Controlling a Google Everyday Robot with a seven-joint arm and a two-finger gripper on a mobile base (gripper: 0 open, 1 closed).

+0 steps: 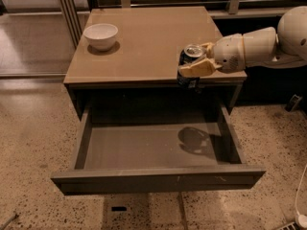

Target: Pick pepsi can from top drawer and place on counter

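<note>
My gripper (pixel 194 61) comes in from the right and is shut on the pepsi can (pixel 190 56), a dark can with a silver top. The can is upright and held in the air at the front edge of the counter (pixel 144 37), its lower half in front of the edge and above the drawer. The top drawer (pixel 158 147) is pulled open below; its grey floor shows only a shadow of the arm and can.
A white bowl (pixel 100 35) stands on the counter's back left corner. My white arm (pixel 259 44) stretches over the counter's right side. Speckled floor surrounds the table; metal posts stand behind on the left.
</note>
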